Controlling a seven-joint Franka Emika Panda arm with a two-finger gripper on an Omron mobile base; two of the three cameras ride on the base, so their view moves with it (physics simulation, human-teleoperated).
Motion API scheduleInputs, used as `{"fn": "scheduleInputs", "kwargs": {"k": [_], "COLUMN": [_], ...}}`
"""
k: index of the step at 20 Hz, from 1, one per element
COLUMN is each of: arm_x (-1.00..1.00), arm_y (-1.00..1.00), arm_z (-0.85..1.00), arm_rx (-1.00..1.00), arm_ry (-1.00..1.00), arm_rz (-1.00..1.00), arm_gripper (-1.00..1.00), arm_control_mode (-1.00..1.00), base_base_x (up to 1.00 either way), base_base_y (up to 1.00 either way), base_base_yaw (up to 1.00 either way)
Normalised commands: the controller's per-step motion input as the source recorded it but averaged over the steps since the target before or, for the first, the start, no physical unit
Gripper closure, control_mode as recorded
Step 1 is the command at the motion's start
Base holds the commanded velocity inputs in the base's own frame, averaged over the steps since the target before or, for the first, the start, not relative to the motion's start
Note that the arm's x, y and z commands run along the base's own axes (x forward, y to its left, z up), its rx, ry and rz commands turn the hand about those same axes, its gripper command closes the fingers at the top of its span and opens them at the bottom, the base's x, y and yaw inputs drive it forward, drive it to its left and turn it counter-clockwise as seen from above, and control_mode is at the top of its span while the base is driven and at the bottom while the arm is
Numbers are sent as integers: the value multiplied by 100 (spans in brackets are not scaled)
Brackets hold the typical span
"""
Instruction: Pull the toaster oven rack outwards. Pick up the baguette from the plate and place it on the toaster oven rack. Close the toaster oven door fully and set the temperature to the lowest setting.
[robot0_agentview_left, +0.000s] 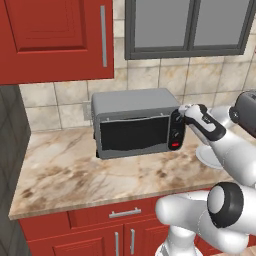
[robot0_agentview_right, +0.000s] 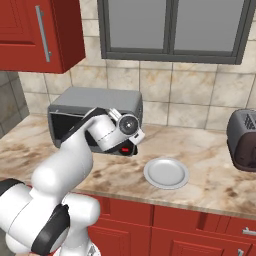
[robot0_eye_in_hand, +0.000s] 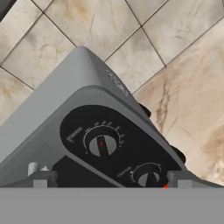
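On the marbled bench (robot0_agentview_left: 70, 170), in the left base view, the boxy grey toaster oven (robot0_agentview_left: 135, 122) is seen with its black glass door (robot0_agentview_left: 134, 134) shut, the tool at its control strip. In the right base view, the round pale plate (robot0_agentview_right: 166, 173) is seen bare. In the hand view, the tool (robot0_eye_in_hand: 111, 178) is held released, its fingers (robot0_eye_in_hand: 41, 178) spread before the upper knob (robot0_eye_in_hand: 101, 143).

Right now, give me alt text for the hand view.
Close view of the toaster oven control panel, two dark knobs between the open gripper fingertips. Behind it lie beige wall tiles and marbled counter.
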Motion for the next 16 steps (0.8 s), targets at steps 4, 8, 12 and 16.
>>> {"fn": "scheduleInputs", "kwargs": {"k": [4,8,12,16], "arm_x": [0,0,16,30], "arm_y": [0,1,13,3], "arm_z": [-1,-8,0,0], "arm_rx": [0,-1,-4,-3], "arm_ry": [-3,-11,-8,-6], "arm_rz": [0,0,0,0], "arm_gripper": [-100,-100,-100,-100], "arm_control_mode": [-100,-100,-100,-100], "base_base_x": [0,0,0,0], "base_base_y": [0,0,0,0], "base_base_yaw": [0,0,0,0]}}
